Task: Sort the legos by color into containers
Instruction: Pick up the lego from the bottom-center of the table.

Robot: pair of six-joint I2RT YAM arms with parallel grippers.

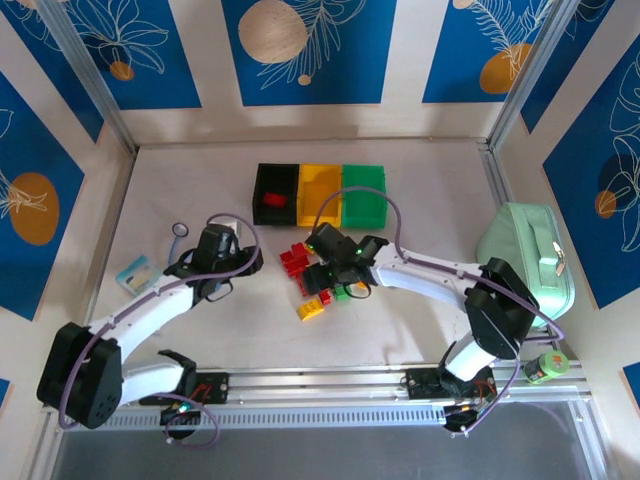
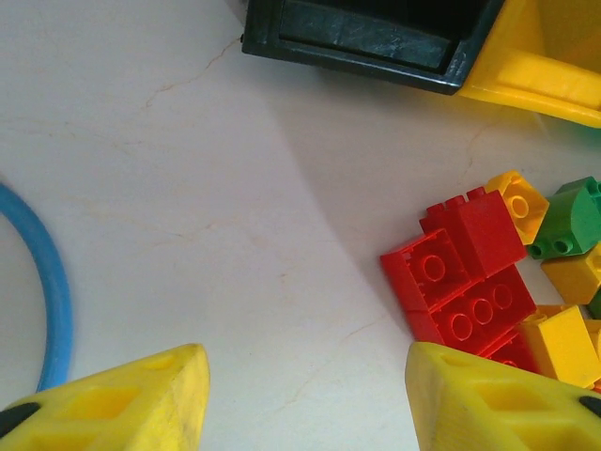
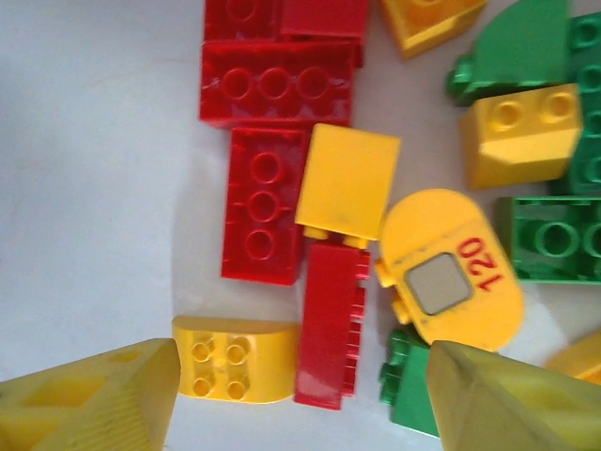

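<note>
Probably a robotics lab booth; aluminium frame rail [image 1: 330,380] and printed blue wall panels [image 1: 130,50].

The yellow fingers [image 3: 94,395] of the right gripper [image 3: 300,376] stand apart low in frame; between them lie a curved yellow brick [image 3: 235,362] and a red brick [image 3: 329,324] on its side; above, more legos [image 3: 272,85] crowd the white table [image 3: 94,188]; a rounded yellow piece [image 3: 451,272] marked 120 seems to touch a green brick [image 3: 554,240].
</note>
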